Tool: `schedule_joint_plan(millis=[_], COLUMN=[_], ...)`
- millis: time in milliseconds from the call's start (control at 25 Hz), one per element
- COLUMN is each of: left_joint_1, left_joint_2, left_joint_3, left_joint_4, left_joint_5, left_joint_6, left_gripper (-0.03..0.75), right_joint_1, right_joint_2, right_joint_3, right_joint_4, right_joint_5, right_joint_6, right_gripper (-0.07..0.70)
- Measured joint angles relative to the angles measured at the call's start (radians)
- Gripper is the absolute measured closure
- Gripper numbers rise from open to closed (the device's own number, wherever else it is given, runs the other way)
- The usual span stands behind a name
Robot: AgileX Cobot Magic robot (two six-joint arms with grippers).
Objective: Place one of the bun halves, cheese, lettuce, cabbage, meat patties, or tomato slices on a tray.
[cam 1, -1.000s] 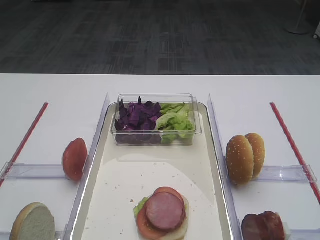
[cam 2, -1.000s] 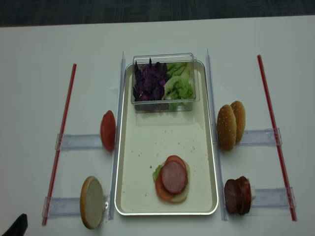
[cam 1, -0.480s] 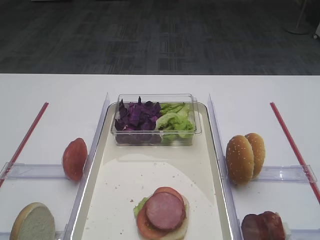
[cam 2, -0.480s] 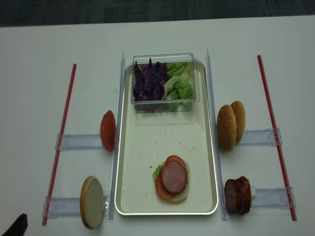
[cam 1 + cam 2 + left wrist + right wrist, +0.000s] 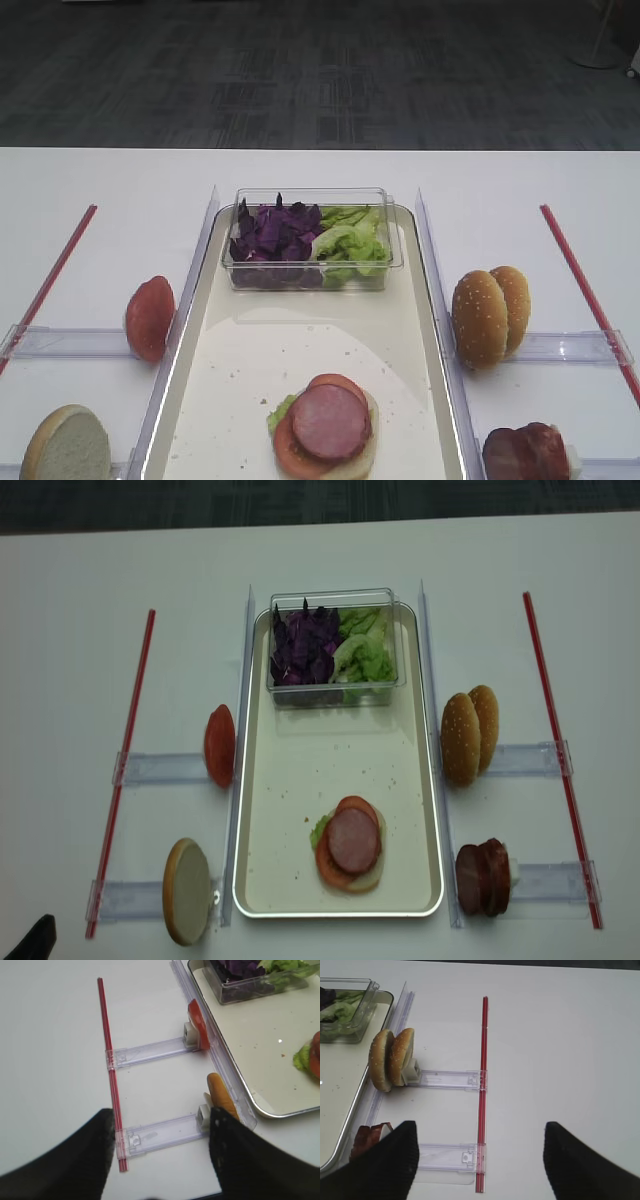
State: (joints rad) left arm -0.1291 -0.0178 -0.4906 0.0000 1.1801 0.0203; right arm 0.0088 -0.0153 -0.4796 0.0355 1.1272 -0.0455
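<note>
White tabletop (image 5: 80, 570) fills the scene, with dark carpet beyond its far edge. At its middle lies the tray (image 5: 262, 780), long, cream-white, with rounded corners and a shiny raised rim, its long axis running near to far. At the tray's far end sits a clear plastic box (image 5: 335, 645) holding dark purple cabbage (image 5: 305, 645) on the left and crinkled light green lettuce (image 5: 365, 652) on the right.

At the near end of the tray lies a stack (image 5: 348, 845): a pale bun round at the bottom, a bit of green leaf showing at its left, a red tomato slice, and a flat pink-brown meat patty (image 5: 354, 840) on top, face up.

Right of the tray, two sesame bun halves (image 5: 468, 735) stand on edge in a clear holder; nearer me, dark meat patties (image 5: 482, 878) stand on edge too. Left of the tray, a tomato slice (image 5: 219, 745) stands upright, and nearer, a pale-faced bun half (image 5: 187, 891) stands on edge.

Two red strips (image 5: 125, 760) run near to far on the outer sides.

My right gripper (image 5: 480, 1160) hangs over the table right of the tray, fingers spread wide, holding nothing. My left gripper (image 5: 160, 1160) hangs over the near left side, fingers also apart and empty.
</note>
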Motion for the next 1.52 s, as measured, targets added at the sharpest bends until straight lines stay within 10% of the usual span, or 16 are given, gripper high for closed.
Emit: schedule_joint_plan(millis=[1520], left_joint_1=[0.0], left_joint_2=[0.0], left_joint_3=[0.0], left_joint_4=[0.0], left_joint_5=[0.0], left_joint_6=[0.0], left_gripper=[0.333], right_joint_1=[0.0], right_joint_2=[0.0], right_joint_3=[0.0], right_joint_4=[0.0], right_joint_5=[0.0], right_joint_6=[0.001], right_gripper=[0.088])
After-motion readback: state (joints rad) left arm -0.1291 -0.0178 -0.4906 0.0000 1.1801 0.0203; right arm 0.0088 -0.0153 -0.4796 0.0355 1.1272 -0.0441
